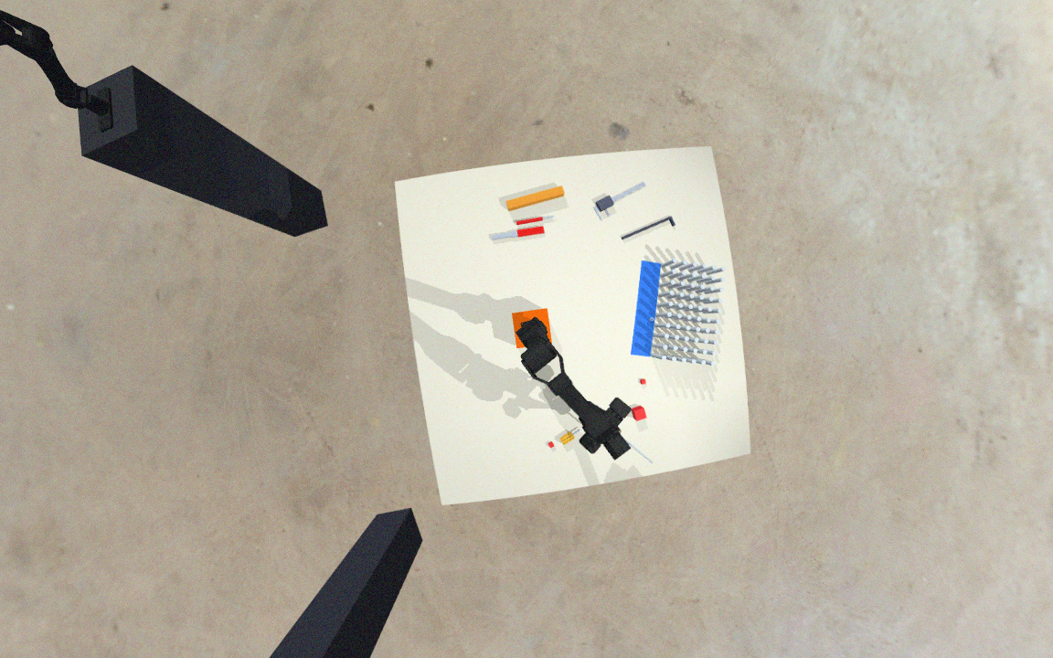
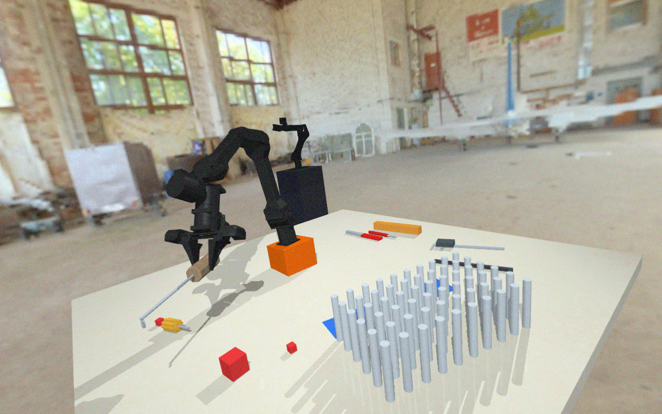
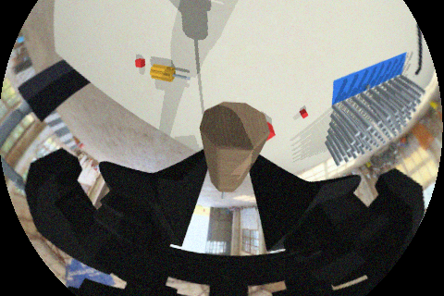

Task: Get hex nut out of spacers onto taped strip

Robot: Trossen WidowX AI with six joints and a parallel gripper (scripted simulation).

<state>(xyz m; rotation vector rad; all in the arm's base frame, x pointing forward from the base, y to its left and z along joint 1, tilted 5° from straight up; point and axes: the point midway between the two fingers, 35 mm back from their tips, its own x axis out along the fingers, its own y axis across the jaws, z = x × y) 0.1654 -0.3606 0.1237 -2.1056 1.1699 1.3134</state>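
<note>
My gripper [image 2: 203, 266] [image 3: 228, 154] is shut on the wooden handle [image 2: 198, 272] [image 3: 227, 125] of a hook tool and holds it above the table, away from the spacers. Its thin rod [image 2: 168, 297] [image 1: 641, 453] slants down to a short bent tip beyond the yellow-handled tool. The metal spacers [image 1: 687, 314] [image 2: 441, 345] [image 3: 375, 122] stand upright in rows. The blue taped strip [image 1: 643, 314] [image 3: 361, 80] lies along their front. A tiny grey spot [image 1: 651, 319] [image 3: 367, 86] on the strip near the spacers looks like the hex nut. The nut cannot be made out in the exterior view.
A yellow-handled tool [image 1: 567, 437] [image 2: 171, 325] [image 3: 162, 73] and red cubes [image 1: 638, 413] [image 2: 234, 364] lie on the gripper's side. A black hex key [image 1: 647, 228], a caliper-like tool [image 1: 604, 203], red-handled tools [image 1: 530, 231] and an orange bar [image 1: 534, 197] lie toward the far edge.
</note>
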